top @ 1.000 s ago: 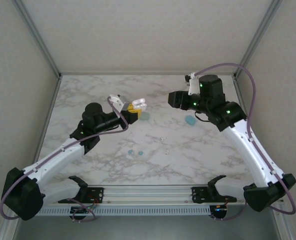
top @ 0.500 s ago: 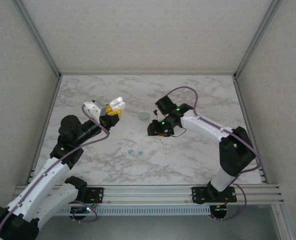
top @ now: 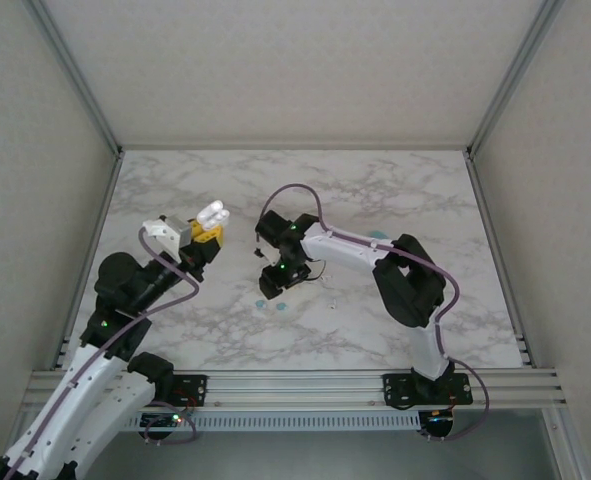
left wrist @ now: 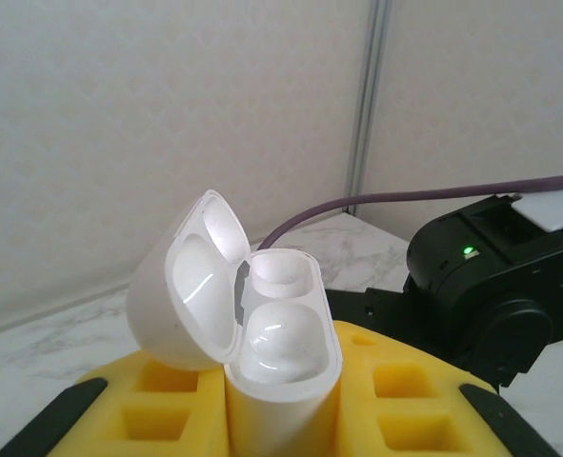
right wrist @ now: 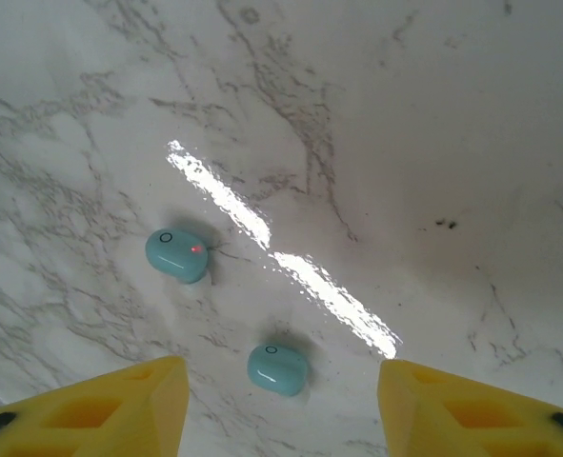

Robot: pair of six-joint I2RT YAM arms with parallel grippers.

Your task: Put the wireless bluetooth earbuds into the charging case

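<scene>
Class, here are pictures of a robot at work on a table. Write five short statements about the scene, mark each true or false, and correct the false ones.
1. The lid of the charging case stands open. True.
2. The left fingers hold the charging case. True.
3. Both wells of the case hold earbuds. False: both are empty.
4. The right fingers grip an earbud. False: they are apart, and both teal earbuds lie on the table.
5. The teal earbuds touch. False: they lie apart.
</scene>
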